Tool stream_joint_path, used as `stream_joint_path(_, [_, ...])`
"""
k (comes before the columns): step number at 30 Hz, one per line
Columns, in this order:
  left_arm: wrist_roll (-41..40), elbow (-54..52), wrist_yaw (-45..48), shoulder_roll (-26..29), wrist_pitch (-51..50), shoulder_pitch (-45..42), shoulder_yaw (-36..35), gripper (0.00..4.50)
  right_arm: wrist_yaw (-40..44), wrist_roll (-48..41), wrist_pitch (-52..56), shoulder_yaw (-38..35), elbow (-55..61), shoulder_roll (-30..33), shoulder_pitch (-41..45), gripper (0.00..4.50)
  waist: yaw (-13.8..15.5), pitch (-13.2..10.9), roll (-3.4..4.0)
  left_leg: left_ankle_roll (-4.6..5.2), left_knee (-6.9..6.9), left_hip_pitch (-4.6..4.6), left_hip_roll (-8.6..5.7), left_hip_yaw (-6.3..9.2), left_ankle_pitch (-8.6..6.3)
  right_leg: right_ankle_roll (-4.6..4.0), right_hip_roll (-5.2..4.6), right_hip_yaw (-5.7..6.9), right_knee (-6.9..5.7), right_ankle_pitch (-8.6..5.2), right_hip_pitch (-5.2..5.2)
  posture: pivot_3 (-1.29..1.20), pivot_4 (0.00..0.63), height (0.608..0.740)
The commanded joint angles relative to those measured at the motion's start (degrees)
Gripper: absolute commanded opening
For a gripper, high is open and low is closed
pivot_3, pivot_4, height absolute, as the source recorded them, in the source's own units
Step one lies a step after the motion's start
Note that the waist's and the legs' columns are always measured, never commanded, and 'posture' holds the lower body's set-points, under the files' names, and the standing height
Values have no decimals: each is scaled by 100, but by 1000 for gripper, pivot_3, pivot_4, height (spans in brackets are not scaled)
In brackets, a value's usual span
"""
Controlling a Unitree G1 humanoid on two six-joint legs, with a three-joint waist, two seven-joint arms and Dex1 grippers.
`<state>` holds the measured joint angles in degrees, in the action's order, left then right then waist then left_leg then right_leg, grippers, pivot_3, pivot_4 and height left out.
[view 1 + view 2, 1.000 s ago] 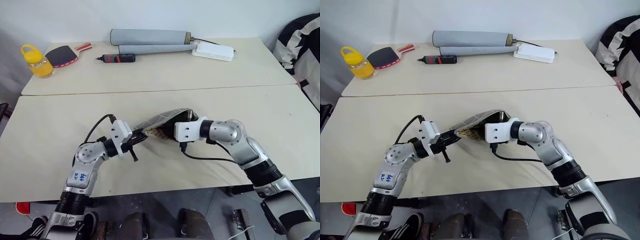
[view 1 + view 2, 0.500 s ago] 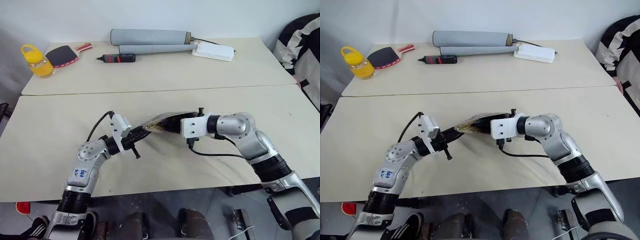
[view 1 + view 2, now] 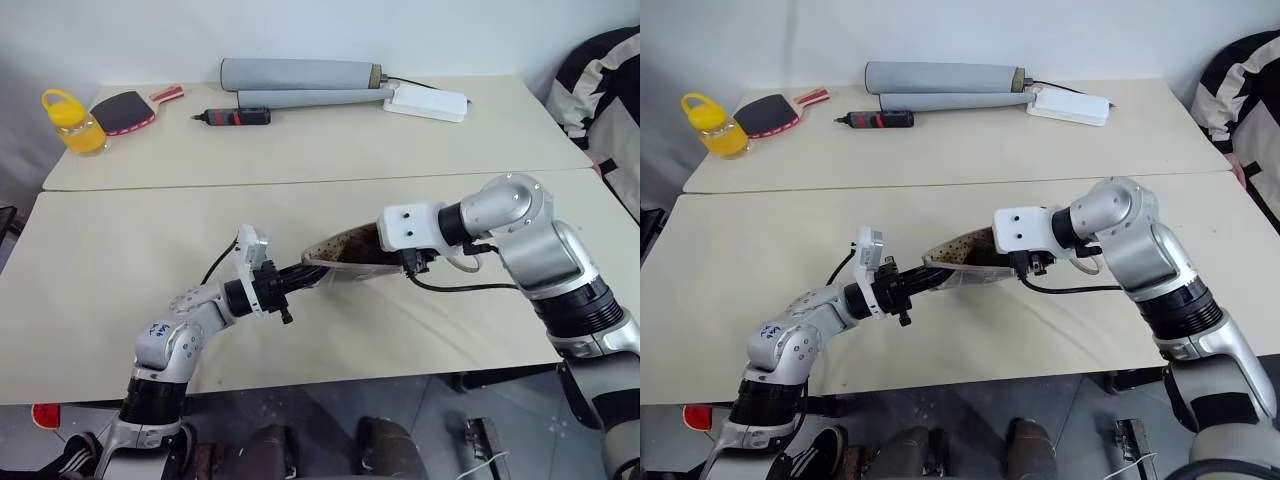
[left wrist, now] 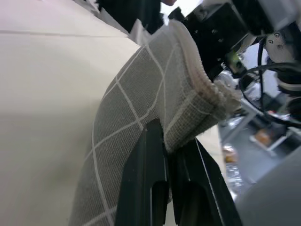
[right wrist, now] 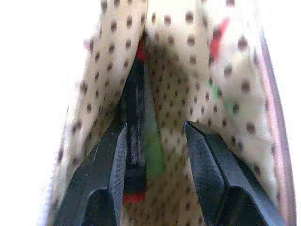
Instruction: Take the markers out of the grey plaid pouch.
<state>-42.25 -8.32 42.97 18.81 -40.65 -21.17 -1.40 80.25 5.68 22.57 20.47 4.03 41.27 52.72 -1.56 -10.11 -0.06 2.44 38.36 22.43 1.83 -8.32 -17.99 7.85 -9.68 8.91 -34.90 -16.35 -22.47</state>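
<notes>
L gripper [image 4: 169, 155] clamped on the edge of the grey plaid pouch [image 3: 340, 258], held off the near table [image 3: 100, 260] mid-front. R gripper [image 5: 155, 155] inside pouch mouth, fingers [image 5: 113, 174] apart astride the markers [image 5: 141, 150], dark and green; grip on them unclear.

Both arms are silver-grey metal with black ribbed bands at the joints. Each wrist carries a white blocky camera mount with small dark screws and a looping black cable. The left arm [image 3: 165, 345], lower left of frame, bears blue handwritten marks. The fingers [image 4: 146, 179] are matte black.
</notes>
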Motion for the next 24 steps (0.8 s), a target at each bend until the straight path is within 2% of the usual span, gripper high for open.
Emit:
stream_joint_path(1, [148,1,101,18,214,-2,79,0,46,76,14,228,24,-17,61,2003,0,0,0,0,-1,-1,0,0,0,0,0,0,0,0,0,0,150,740])
stream_joint_path(8, [408,144,94,-66,467,91,114,0,-176,390,-257,626,-319,-47,-184,2003,15,0,0,0,3,2,-3,-4,0,0,1,-1,4,0,1,0,150,740])
stream_joint_path(14, [452,116,87,-103,537,159,95,0,-284,507,-416,693,-462,-117,-294,2003,7,0,0,-1,5,2,-2,-4,0,0,1,-1,3,0,1,0,150,740])
stream_joint_path(17, [482,92,82,-97,574,167,108,0,-407,568,-535,674,-537,-161,-313,1433,5,0,0,-1,7,2,-2,-4,0,0,1,-1,3,0,2,0,150,740])
stream_joint_path(19, [500,82,77,-101,604,173,109,0,-429,581,-574,664,-525,-153,-330,749,5,0,0,-1,8,2,-2,-4,0,0,1,-1,3,0,1,0,150,740])
stream_joint_path(20, [502,81,72,-103,603,174,107,0,-434,577,-582,651,-510,-143,-338,555,5,0,0,-1,8,2,-1,-4,0,0,1,-1,3,0,1,0,150,740])
stream_joint_path(24, [518,61,66,-101,616,183,103,0,-451,551,-593,536,-391,-51,-346,547,5,0,0,-1,8,2,-1,-4,0,0,1,-1,3,0,2,0,150,740])
